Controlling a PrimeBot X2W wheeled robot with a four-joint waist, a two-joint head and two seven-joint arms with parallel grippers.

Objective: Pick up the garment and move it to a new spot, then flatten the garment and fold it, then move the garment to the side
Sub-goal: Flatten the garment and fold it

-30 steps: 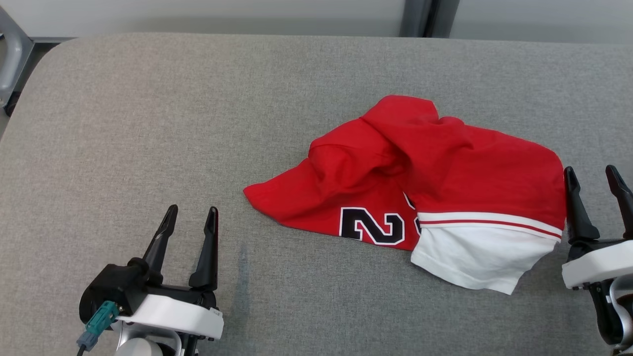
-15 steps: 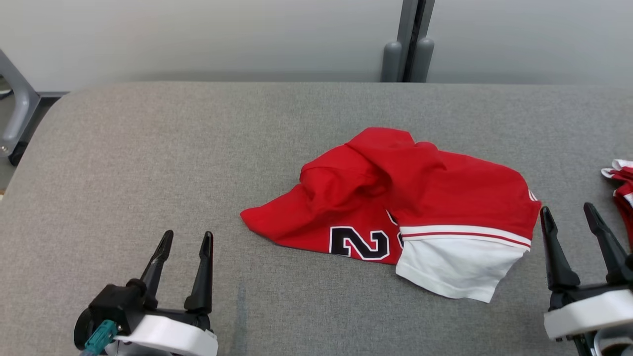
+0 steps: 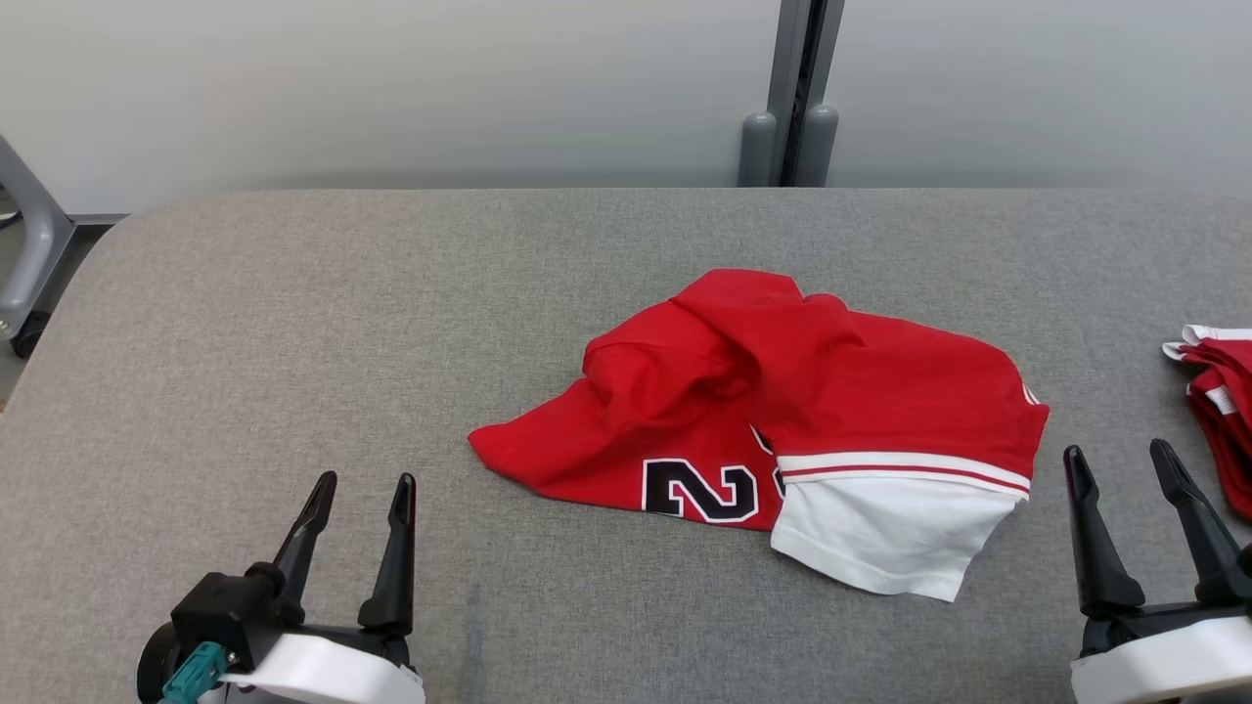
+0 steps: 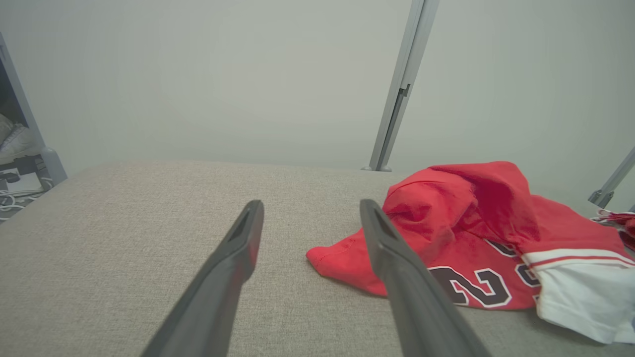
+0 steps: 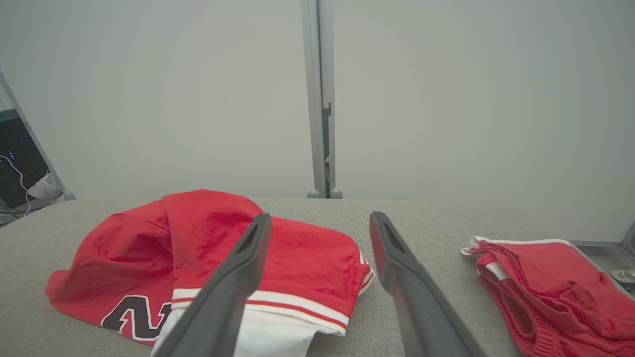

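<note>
Lab — bare partition walls [image 3: 391, 88], padded table [image 3: 293, 342].

Garment [image 3: 782, 430] mid-table [image 3: 293, 323], between grippers

The garment [image 3: 861, 391] is bright red with a white panel, plus a white band with a thin red stripe through it and a black number outlined in white. The surface [image 3: 293, 342] is a heathered grey weave. The second garment [image 3: 1223, 391] is red with white trim. The left gripper [image 3: 365, 479] and right gripper [image 3: 1117, 450] have black fingers on white bodies, and there's a teal plug [image 3: 196, 670] on the left one.
</note>
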